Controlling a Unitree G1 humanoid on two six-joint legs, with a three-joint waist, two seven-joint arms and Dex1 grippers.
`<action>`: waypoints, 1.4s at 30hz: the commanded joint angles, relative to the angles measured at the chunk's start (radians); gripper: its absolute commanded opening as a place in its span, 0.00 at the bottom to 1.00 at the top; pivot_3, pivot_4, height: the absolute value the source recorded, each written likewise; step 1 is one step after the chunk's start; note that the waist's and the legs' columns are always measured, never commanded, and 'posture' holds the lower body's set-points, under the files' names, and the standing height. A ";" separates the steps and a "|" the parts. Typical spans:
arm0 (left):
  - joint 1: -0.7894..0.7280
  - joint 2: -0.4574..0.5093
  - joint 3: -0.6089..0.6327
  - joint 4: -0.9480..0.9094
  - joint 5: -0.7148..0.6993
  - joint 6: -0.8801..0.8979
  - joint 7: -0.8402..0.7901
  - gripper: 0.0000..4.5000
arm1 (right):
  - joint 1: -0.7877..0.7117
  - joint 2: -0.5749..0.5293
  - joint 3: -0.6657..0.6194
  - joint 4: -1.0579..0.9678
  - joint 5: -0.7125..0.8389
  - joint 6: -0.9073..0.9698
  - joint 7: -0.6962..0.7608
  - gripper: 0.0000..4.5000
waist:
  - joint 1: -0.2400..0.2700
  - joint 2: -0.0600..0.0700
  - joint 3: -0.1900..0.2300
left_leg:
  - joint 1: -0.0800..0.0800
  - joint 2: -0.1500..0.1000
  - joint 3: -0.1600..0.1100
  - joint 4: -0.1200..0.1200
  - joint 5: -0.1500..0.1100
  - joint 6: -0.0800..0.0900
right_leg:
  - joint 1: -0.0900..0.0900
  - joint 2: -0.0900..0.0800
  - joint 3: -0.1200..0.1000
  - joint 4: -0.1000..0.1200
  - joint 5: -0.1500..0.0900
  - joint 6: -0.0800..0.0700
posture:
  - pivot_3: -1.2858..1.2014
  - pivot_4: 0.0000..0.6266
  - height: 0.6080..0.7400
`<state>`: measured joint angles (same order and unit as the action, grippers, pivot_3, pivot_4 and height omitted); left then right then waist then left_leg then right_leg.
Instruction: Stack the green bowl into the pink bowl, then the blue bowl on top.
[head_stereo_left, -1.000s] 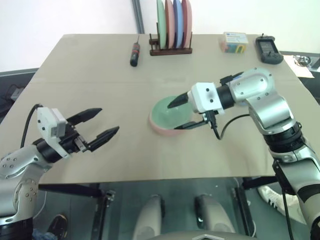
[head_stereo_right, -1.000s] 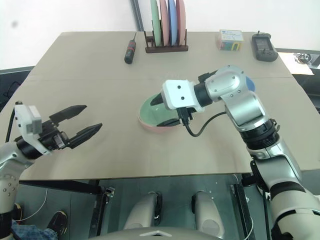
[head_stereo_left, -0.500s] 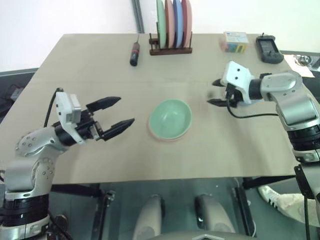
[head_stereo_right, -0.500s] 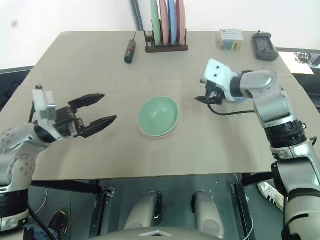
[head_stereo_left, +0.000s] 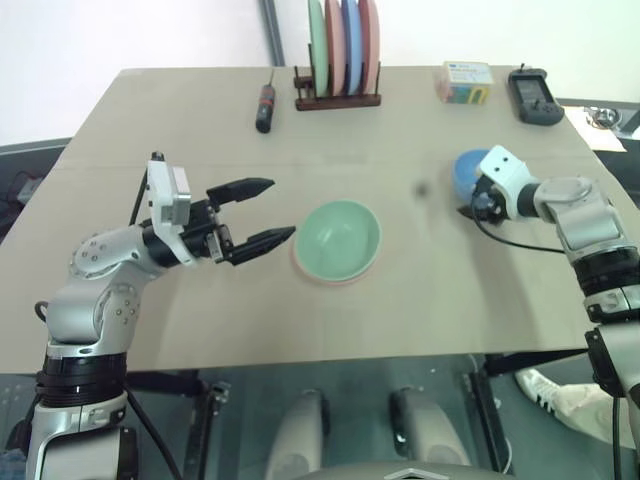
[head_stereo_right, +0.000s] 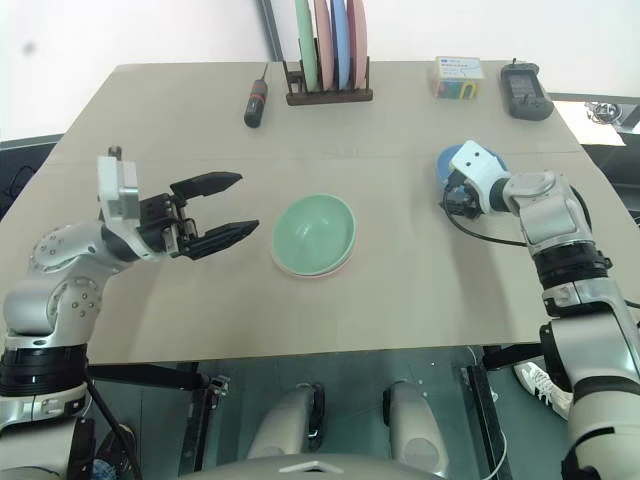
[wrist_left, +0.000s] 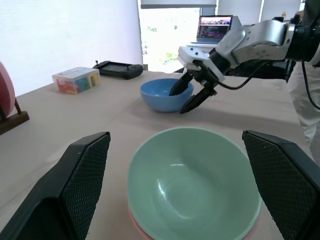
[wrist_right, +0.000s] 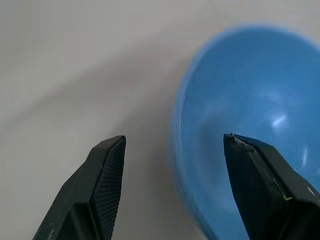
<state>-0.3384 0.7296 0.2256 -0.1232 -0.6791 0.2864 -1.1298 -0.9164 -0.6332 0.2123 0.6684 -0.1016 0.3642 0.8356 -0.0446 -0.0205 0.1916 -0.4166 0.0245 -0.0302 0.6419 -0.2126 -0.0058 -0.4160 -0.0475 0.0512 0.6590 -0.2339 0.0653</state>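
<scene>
The green bowl (head_stereo_left: 340, 238) sits nested in the pink bowl (head_stereo_left: 312, 273) at the table's middle; only the pink rim shows under it. My left gripper (head_stereo_left: 283, 207) hovers just left of this pair, open and empty, pointing at it. The blue bowl (wrist_left: 161, 94) stands upright on the table to the right. My right gripper (wrist_left: 187, 95) is open at its near edge, with one finger over the inside and the other outside the wall. In the right wrist view the blue bowl's rim (wrist_right: 181, 125) runs between the two fingers.
At the table's far edge stand a wooden rack of upright plates (head_stereo_left: 340, 50), a screwdriver (head_stereo_left: 266, 105), a small colourful box (head_stereo_left: 464, 82) and a black controller (head_stereo_left: 529, 95). The blue bowl lies well in from the table's right edge.
My right gripper drew away from the green bowl, now nested in the pink one, and swung right and down to the blue bowl's rim. My left gripper rose and moved towards the stacked bowls.
</scene>
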 joint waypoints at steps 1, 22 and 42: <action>-0.015 -0.003 0.013 -0.007 -0.001 -0.015 -0.006 1.00 | -0.043 0.001 -0.012 0.033 -0.011 -0.065 -0.003 0.54 | 0.001 0.000 0.000 | 0.000 0.000 0.000 0.000 0.000 0.000 | 0.000 0.000 0.000 0.000 0.000 0.000 | 0.52 0.24 1.00; 0.085 0.030 0.110 0.016 0.003 -0.033 -0.020 1.00 | -0.010 0.003 -0.018 -0.773 0.226 0.226 0.266 0.00 | 0.005 0.001 0.001 | 0.000 0.000 -0.002 0.000 0.000 0.000 | 0.000 0.000 -0.002 0.001 0.000 0.000 | 0.52 0.24 1.00; 0.147 0.052 0.171 0.047 0.015 -0.055 -0.027 1.00 | -0.072 0.153 -0.003 -1.096 0.481 0.536 0.144 0.65 | 0.007 0.000 0.000 | 0.000 0.001 -0.003 0.001 0.000 0.000 | 0.000 0.000 -0.003 0.001 0.000 0.000 | 0.52 0.24 1.00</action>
<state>-0.1901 0.7737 0.3572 -0.0617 -0.6522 0.2410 -1.1662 -0.9696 -0.4667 0.2624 -0.4124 0.3494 0.8800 0.9897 -0.0380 -0.0203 0.1917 -0.4167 0.0254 -0.0330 0.6427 -0.2126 -0.0059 -0.4157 -0.0479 0.0478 0.6602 -0.2342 0.0649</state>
